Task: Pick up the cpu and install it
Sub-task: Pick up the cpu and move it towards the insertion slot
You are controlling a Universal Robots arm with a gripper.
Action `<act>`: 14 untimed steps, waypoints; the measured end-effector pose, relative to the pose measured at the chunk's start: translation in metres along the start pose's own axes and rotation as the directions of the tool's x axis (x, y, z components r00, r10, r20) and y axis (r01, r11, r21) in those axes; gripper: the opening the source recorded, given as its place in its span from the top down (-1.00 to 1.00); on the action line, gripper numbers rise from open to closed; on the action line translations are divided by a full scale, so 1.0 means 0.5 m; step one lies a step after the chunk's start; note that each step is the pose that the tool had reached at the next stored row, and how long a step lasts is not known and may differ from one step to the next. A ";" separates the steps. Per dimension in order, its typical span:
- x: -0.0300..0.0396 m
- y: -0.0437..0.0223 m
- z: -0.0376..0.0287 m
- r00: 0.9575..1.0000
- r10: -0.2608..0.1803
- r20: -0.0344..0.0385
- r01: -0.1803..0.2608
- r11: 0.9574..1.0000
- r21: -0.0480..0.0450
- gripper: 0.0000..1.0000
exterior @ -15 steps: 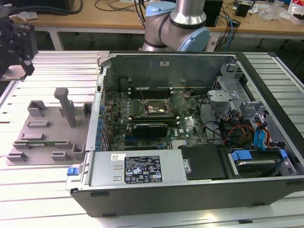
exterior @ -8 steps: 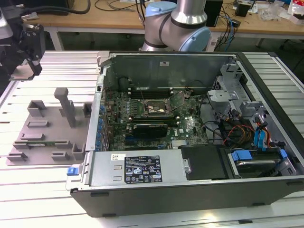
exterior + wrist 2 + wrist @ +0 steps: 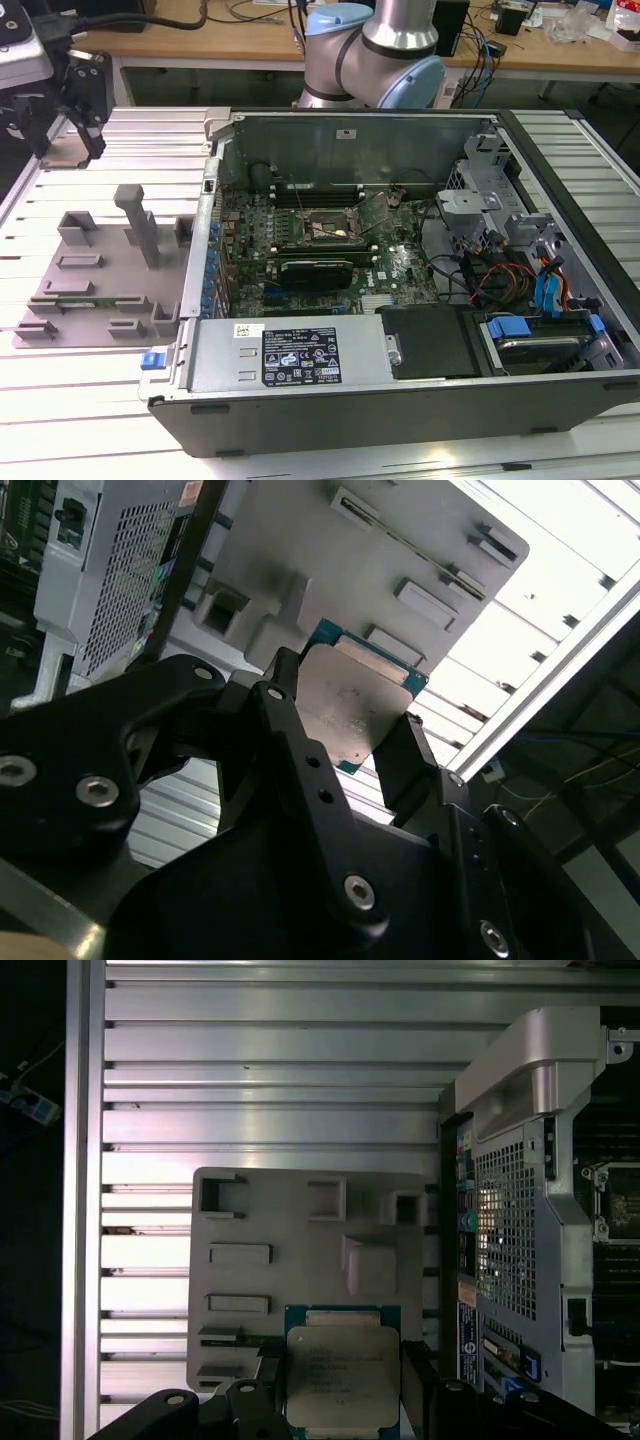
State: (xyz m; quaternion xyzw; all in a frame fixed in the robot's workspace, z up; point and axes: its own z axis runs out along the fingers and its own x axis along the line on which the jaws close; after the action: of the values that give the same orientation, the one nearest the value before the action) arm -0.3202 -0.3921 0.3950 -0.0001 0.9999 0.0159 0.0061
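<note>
End effector [image 3: 342, 1388]: fingers clamped on opposite edges of the cpu [image 3: 342, 1360], held over the grey parts tray [image 3: 300, 1225] on the bench [image 3: 250, 1060]; pick-up judged done, install outstanding, motherboard socket [image 3: 325, 228] well apart from it, inside the uncovered computer case [image 3: 400, 150].

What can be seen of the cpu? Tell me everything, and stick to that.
The cpu is a flat square chip: a dull silvery metal top plate with faint print, edged by a thin teal-green board rim. In both wrist views the black fingers of the gripper clamp two opposite edges; nothing else touches it. It hangs clear of the grey tray behind it, outside the computer case.
</note>
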 end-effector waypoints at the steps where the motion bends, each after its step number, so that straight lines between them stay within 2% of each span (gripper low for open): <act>1: -0.003 0.000 0.000 1.000 0.000 0.000 0.000 1.000 0.000 -0.09; 5: -0.019 0.000 0.000 1.000 0.000 0.000 0.000 1.000 0.000 -0.09; 11: -0.059 0.000 0.001 1.000 0.000 0.000 0.000 1.000 0.000 -0.09; 14: -0.070 0.000 0.001 1.000 0.000 0.000 0.000 1.000 0.000 -0.09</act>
State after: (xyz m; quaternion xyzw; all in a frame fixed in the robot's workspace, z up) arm -0.2853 -0.3921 0.3950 -0.0001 0.9999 0.0159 0.0061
